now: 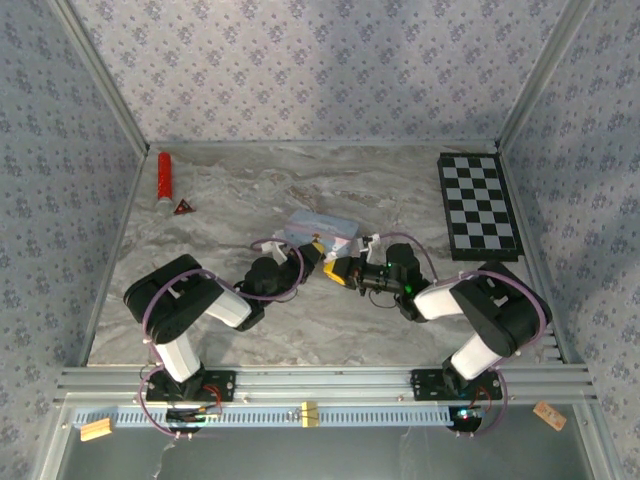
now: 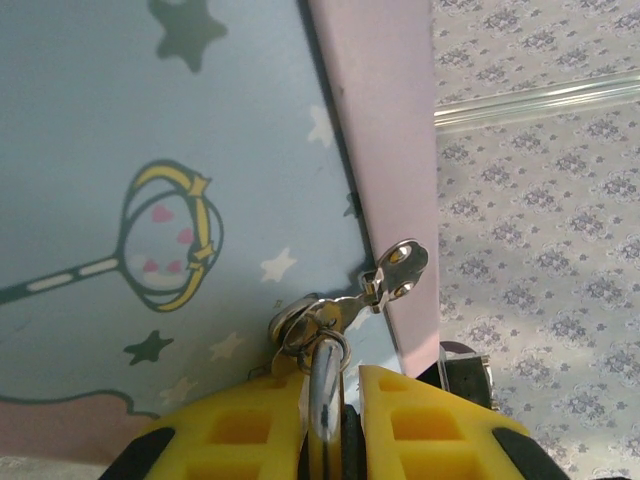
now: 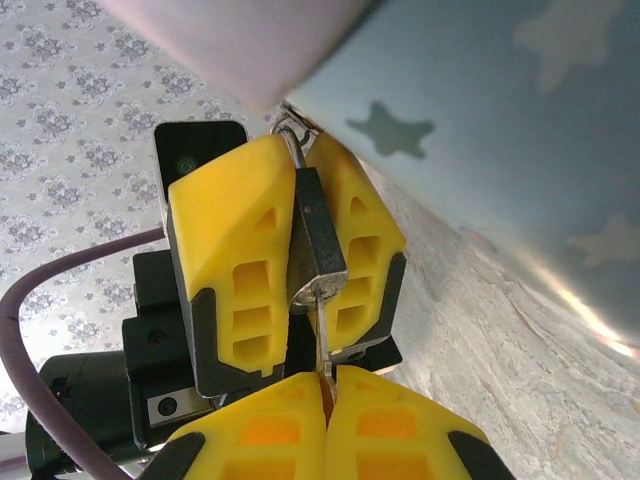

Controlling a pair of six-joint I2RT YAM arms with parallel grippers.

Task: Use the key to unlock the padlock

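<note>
Padlock [image 3: 318, 235] on the hasp [image 2: 395, 272] of the tin [image 2: 150, 120] sits clamped in the left tool [image 2: 322, 410]; right tool [image 3: 322, 388] pinches the key [image 3: 321, 335].

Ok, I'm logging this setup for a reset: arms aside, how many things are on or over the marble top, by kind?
red tube: 1
red triangle: 1
pastel tin: 1
checkerboard: 1
padlock: 1
key: 1
total: 6
</note>
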